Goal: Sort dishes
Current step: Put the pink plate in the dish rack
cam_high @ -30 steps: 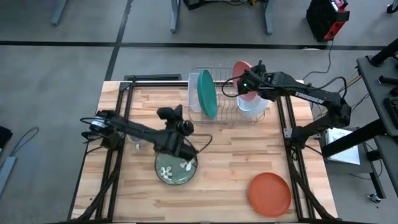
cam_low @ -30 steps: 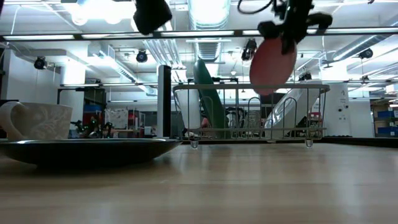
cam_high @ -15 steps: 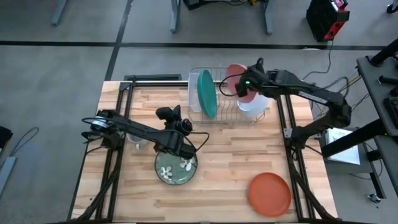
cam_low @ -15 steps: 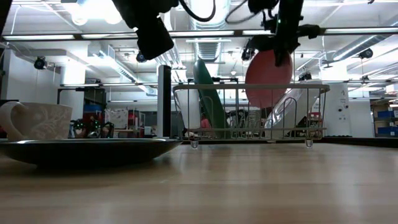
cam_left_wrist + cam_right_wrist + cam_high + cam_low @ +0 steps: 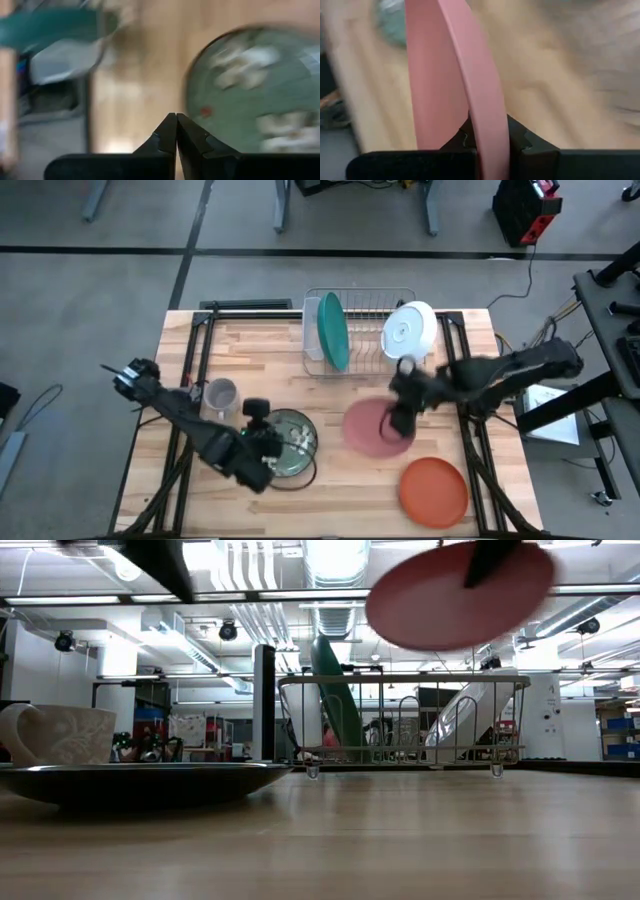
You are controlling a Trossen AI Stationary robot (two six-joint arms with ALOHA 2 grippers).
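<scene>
1. High view, centre right: the right gripper (image 5: 400,420) is clamped on the rim of the pink plate (image 5: 372,429), above the bench (image 5: 350,480).
2. Lower left of centre: the left gripper (image 5: 262,442), fingers pressed together, empty, is beside the dark green plate (image 5: 292,438).
3. Upper centre: the teal plate (image 5: 332,330) stands in the rack (image 5: 365,305).

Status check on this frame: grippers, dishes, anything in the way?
Right gripper shut on pink plate, held above the table. Left gripper shut, empty, beside the dark green plate. Nothing in the way.

The right tool (image 5: 402,418) holds the pink plate (image 5: 372,429) over the table (image 5: 350,395), between the dark green plate (image 5: 291,441) and the orange-red plate (image 5: 434,491).
</scene>
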